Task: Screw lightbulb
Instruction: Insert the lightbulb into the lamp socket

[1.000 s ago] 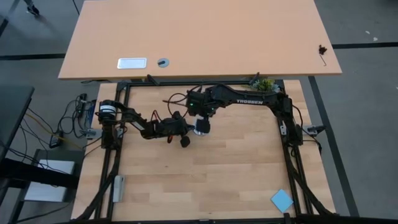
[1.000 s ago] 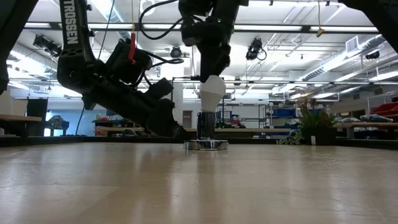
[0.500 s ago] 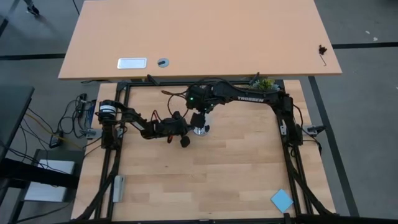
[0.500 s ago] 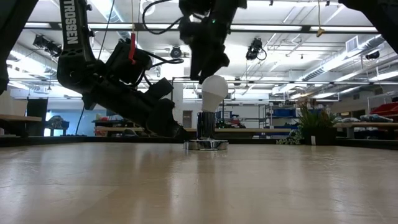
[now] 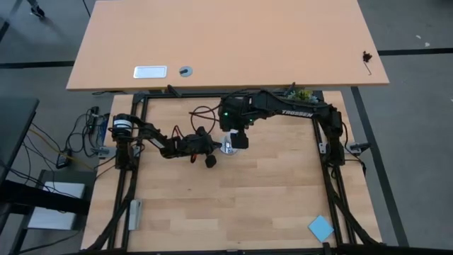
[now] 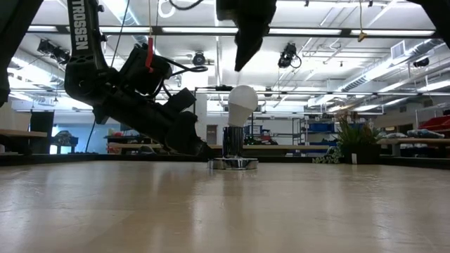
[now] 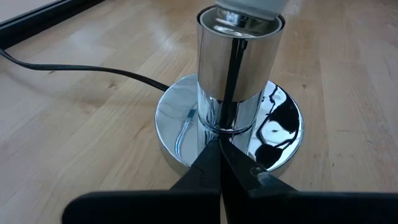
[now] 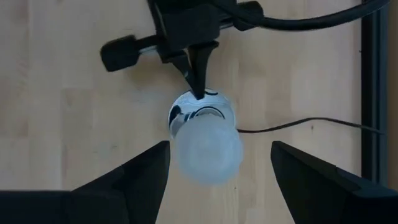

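The white lightbulb (image 6: 243, 99) stands upright with its screw end in the shiny silver socket (image 6: 233, 143), whose round base (image 7: 180, 124) lies on the wooden table. It also shows in the right wrist view (image 8: 206, 149). My right gripper (image 6: 242, 60) hangs open above the bulb, clear of it, its fingers (image 8: 149, 168) spread wide on either side. My left gripper (image 7: 219, 152) is shut and low at the socket's left side (image 5: 214, 148). My left gripper has its shut fingertips (image 7: 211, 163) on the socket's round base plate (image 7: 205, 140), right at the foot of the upright silver cylinder. The fingers come slanting down from the table's left. The socket stands flat on the table.
The socket's black cord (image 7: 81, 68) runs over the table toward the far edge. A blue square (image 5: 320, 227) lies at the near right corner. A small green plant (image 5: 301, 95) stands at the far right. A larger tan table (image 5: 226, 42) is beyond.
My right gripper has stayed open, left the bulb's round top and gone up, clear of it. The bulb has stayed upright in the socket. My left gripper has kept still at the base.
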Available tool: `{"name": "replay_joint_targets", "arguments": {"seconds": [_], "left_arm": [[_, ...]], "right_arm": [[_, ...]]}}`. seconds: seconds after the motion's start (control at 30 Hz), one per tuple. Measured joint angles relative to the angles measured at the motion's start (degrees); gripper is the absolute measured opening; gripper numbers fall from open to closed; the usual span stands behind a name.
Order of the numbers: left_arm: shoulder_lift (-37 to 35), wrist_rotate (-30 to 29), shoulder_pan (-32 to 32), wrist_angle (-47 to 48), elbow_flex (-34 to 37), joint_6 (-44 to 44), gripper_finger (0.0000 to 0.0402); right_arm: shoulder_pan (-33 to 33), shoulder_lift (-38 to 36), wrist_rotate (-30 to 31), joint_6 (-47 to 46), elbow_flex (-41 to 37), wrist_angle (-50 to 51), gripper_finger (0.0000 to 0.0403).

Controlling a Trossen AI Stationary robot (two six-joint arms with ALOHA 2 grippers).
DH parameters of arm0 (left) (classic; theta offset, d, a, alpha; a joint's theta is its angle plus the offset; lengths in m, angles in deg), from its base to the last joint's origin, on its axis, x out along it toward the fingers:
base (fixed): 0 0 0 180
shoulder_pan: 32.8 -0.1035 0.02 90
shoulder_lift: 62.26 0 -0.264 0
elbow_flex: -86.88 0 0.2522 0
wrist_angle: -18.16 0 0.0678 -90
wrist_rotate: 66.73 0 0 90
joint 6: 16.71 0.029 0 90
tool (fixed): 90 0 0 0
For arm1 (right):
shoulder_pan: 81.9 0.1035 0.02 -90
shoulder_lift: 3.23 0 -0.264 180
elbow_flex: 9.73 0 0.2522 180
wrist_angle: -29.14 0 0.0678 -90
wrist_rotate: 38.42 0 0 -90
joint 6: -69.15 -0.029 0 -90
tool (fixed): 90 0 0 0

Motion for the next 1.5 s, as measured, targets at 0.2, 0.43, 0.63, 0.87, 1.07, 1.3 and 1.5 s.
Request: {"name": "replay_joint_targets", "arguments": {"seconds": [0.2,0.43,0.63,0.87,1.07,1.3,1.5], "left_arm": [[0.0,0.0,0.0,0.07,0.0,0.04,0.0],[0.0,0.0,-0.02,0.07,-0.01,0.2,0.0],[0.0,0.0,-0.01,0.09,-0.02,0.2,0.0],[0.0,0.0,-0.02,0.09,-0.02,0.22,0.0],[0.0,0.02,-0.02,0.1,0.0,0.46,0.0],[-0.04,0.1,-0.02,0.55,-0.04,0.93,0.0],[-0.07,0.26,-0.02,0.97,-0.04,1.55,0.0]], "right_arm": [[-0.28,0.11,1.88,-0.29,-4.92,-1.81,0.0286],[-1.02,0.06,2.06,-3.23,-7.86,-5.13,0.0286],[-1.03,-0.02,1.62,-4.65,-9.72,-7.37,0.0286],[-0.47,0.2,2.76,-2.4,-9.15,-10.58,0.0286],[-0.01,0.22,2.17,-5.67,-7.21,-7.75,0.0286],[1.26,0.06,0.84,-11.03,-0.87,0.0,0.0304],[2.04,0.24,2.8,-12.51,-2.85,2.19,0.0336]]}}
